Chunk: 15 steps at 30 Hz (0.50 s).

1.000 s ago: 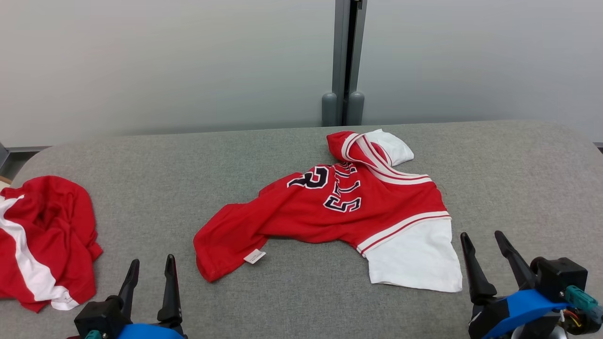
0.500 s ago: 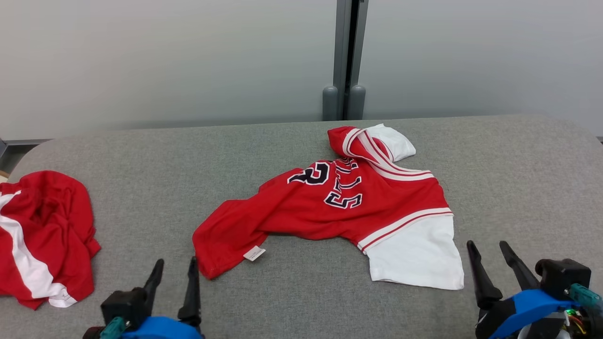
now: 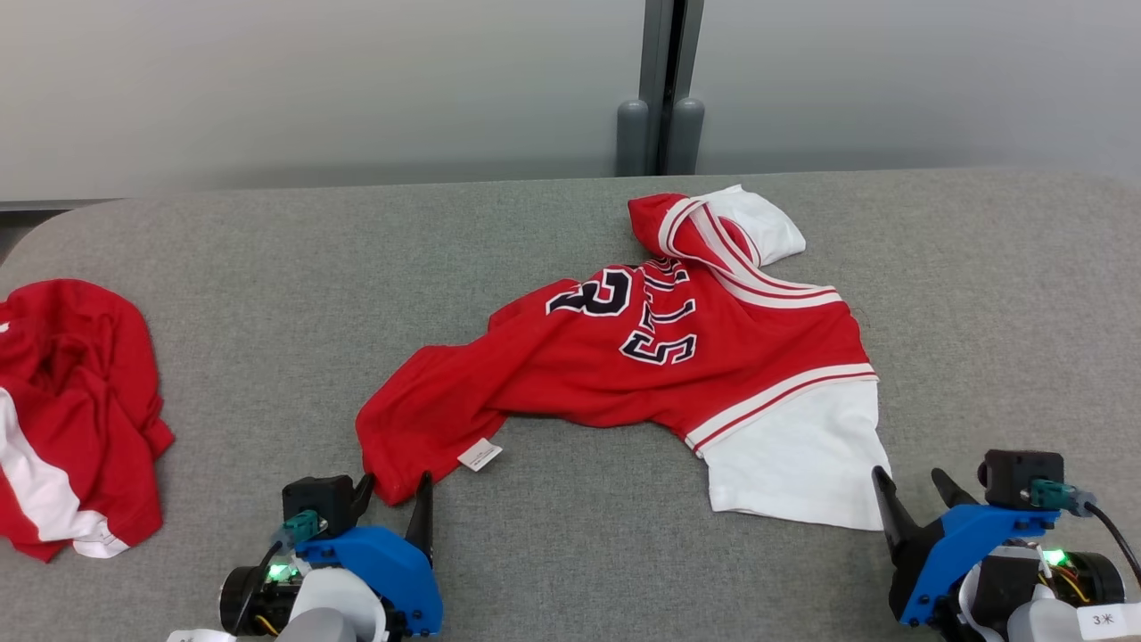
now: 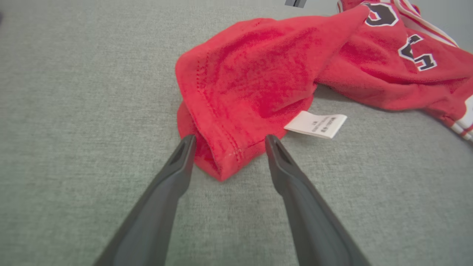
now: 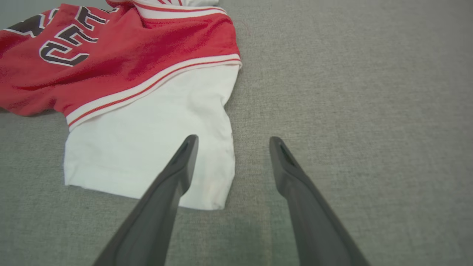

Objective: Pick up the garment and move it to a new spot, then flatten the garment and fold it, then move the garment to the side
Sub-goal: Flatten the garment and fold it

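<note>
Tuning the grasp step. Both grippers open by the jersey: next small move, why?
Probably ease the left gripper forward and close on the jersey: its open fingers straddle the red corner. The right gripper, also open, sits at the edge of the white sleeve.

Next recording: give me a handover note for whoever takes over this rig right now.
Left gripper: open, fingers straddling the red hem corner of the jersey, nothing held.
Right gripper: open, at the corner of the white sleeve.
The jersey lies crumpled mid-way along the table; another red garment sits at its left end.
Done: nothing. Left: grasp, move, flatten, fold, set aside.
</note>
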Motion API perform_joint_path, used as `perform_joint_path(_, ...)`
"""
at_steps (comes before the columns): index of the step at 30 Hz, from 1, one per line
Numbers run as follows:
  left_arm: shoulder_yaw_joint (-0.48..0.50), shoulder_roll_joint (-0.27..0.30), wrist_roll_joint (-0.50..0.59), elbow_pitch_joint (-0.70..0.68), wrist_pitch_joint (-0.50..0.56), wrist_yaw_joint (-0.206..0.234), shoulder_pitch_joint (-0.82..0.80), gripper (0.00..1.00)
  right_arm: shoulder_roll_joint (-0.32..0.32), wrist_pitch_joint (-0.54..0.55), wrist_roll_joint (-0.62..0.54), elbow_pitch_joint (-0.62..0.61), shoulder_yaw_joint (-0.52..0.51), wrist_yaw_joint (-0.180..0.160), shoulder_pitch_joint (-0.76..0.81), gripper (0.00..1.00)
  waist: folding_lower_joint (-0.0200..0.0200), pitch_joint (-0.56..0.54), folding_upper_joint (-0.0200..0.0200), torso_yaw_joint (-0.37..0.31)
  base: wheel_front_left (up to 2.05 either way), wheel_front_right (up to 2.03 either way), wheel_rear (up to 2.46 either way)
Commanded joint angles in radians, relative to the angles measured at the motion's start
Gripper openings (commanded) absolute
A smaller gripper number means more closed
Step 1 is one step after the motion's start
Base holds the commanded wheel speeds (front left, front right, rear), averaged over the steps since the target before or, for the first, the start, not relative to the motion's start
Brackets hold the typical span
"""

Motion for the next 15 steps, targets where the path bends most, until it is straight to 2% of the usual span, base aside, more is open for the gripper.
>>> perform_joint_path(1,0.004,-0.004,-0.007,0.027,-0.011,0.003,-0.032,1.0,-0.002,-0.001,-0.016,0.022,0.007,0.0,-0.023,1.0,-0.0001,0.009,0.0,-0.005,0.0,0.0,0.0)
perform_joint_path(9,0.02,-0.029,-0.028,0.133,-0.072,0.009,-0.075,1.0,-0.002,-0.007,-0.049,0.133,0.033,0.0,-0.071,1.0,-0.0001,0.035,0.0,-0.008,0.0,0.0,0.0)
perform_joint_path(15,0.014,-0.038,-0.038,0.174,-0.104,-0.017,-0.075,1.0,0.003,-0.021,-0.047,0.19,0.087,0.002,-0.079,1.0,-0.0001,0.048,0.0,-0.001,0.0,0.0,0.0)
